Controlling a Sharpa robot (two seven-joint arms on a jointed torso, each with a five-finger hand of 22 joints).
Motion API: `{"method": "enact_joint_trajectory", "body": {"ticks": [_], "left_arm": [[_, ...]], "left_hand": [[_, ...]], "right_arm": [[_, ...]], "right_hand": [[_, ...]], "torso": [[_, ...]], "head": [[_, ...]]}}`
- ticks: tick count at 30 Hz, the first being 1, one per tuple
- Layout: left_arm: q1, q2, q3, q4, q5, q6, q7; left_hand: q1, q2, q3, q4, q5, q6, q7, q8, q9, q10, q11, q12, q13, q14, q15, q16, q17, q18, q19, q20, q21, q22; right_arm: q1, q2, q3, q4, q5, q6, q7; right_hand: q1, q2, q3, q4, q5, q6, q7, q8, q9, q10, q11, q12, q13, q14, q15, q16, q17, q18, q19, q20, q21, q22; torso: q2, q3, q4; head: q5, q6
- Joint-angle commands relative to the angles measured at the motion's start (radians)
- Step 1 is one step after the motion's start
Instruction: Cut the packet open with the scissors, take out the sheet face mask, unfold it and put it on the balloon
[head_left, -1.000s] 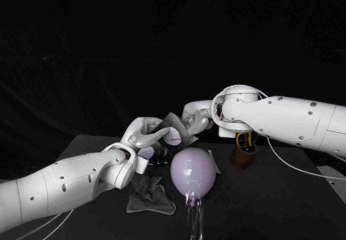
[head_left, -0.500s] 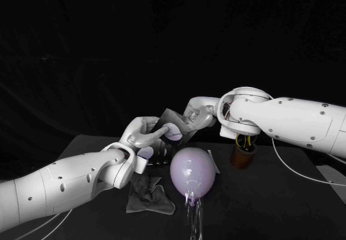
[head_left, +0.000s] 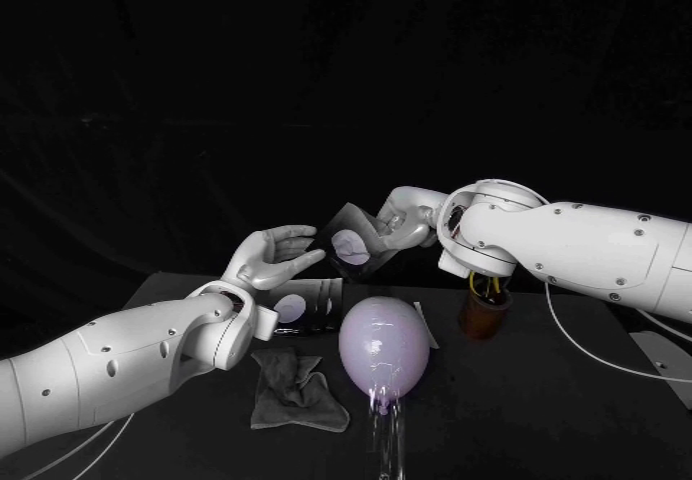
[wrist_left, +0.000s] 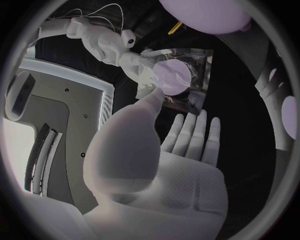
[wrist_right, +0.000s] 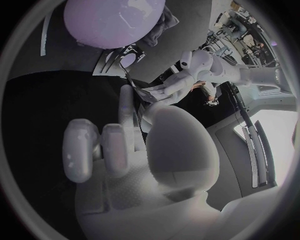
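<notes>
Black table (head_left: 577, 400) fills the lower part of the head view, and one pale lilac balloon (head_left: 384, 345) stands on it near the middle, on a clear stem. Two dark packets can be counted. The right hand (head_left: 400, 228) holds one packet (head_left: 349, 246) up in the air above and behind the balloon, pinching it by its edge, so a pale round mark on it faces the camera. A second packet (head_left: 300, 301) with the same pale mark lies flat on the table just beside the balloon, on the left arm's side. The left hand (head_left: 271, 257) is raised near the held packet but apart from it, its fingers spread and holding nothing. One crumpled grey cloth (head_left: 297, 390) lies on the table in front of the left arm. One brown cup (head_left: 483, 314) stands on the far side of the balloon, under the right arm, with one pair of yellow-handled scissors (head_left: 490, 284) in it.

From the left wrist, the released palm faces the packet, which hangs clamped in the right hand's fingers, with the balloon beyond.

From the right wrist, the fingers close on the packet's thin edge; the balloon, the packet lying on the table and the cloth lie behind it.
</notes>
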Motion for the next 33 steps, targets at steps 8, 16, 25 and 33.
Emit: {"method": "enact_joint_trajectory", "body": {"ticks": [8, 16, 25, 33], "left_arm": [[0.006, -0.037, 0.000, -0.029, 0.090, -0.021, -0.022], [0.006, -0.042, 0.000, 0.017, 0.081, -0.012, -0.049], [0.006, -0.015, 0.000, 0.070, 0.045, 0.040, -0.126], [0.006, 0.029, 0.000, 0.063, 0.040, 0.052, -0.201]], "left_hand": [[0.076, 0.034, -0.125, 0.053, -0.001, 0.018, 0.080, -0.001, -0.002, -0.026, -0.004, 0.025, 0.001, -0.020, -0.002, 0.029, -0.010, -0.004, 0.046, -0.003, 0.008, -0.003], [0.105, 0.057, -0.174, 0.103, -0.001, 0.167, 0.079, 0.070, 0.038, 0.048, -0.040, 0.088, 0.012, 0.115, -0.046, 0.148, 0.024, 0.060, 0.230, -0.018, 0.108, 0.035], [0.045, 0.093, -0.222, 0.157, -0.001, 0.281, 0.011, 0.114, 0.038, 0.267, -0.120, 0.172, 0.035, 0.366, -0.143, 0.317, 0.093, 0.118, 0.415, -0.060, 0.235, 0.090], [-0.045, 0.112, -0.289, 0.159, 0.000, 0.314, 0.001, 0.114, 0.032, 0.335, -0.138, 0.157, 0.037, 0.507, -0.175, 0.442, 0.179, 0.116, 0.503, -0.118, 0.331, 0.138]], "right_arm": [[-0.019, 0.002, 0.000, -0.034, -0.201, -0.169, -0.144], [-0.048, 0.024, 0.001, -0.057, -0.233, -0.210, -0.173], [-0.078, 0.054, 0.001, -0.077, -0.267, -0.241, -0.185], [-0.109, 0.069, 0.001, -0.064, -0.297, -0.263, -0.183]], "right_hand": [[-0.008, 0.000, 0.036, -0.027, 0.000, -0.007, -0.002, 0.074, 0.106, 0.017, -0.012, 0.003, 0.003, 0.039, -0.006, 0.005, 0.006, -0.012, 0.021, -0.010, 0.002, 0.210], [-0.008, -0.001, 0.039, -0.029, 0.000, -0.008, -0.002, 0.076, 0.107, 0.017, -0.012, 0.002, 0.003, 0.038, -0.006, 0.004, 0.001, -0.012, 0.020, -0.010, -0.001, 0.209], [-0.009, -0.001, 0.042, -0.031, 0.001, -0.009, -0.002, 0.078, 0.108, 0.016, -0.012, 0.002, 0.004, 0.038, -0.006, 0.004, 0.002, -0.012, 0.020, -0.010, -0.001, 0.209], [-0.010, -0.002, 0.046, -0.033, 0.000, -0.010, -0.002, 0.080, 0.109, 0.016, -0.012, 0.001, 0.005, 0.038, -0.006, 0.004, 0.003, -0.012, 0.020, -0.011, 0.000, 0.209]], "torso": [[0.001, -0.0010, 0.0023], [0.002, -0.0009, 0.0009], [0.002, -0.0002, -0.0008], [0.002, 0.0013, -0.0003]], "head": [[-0.010, 0.011], [-0.009, 0.031], [-0.007, 0.053], [-0.008, 0.061]]}}
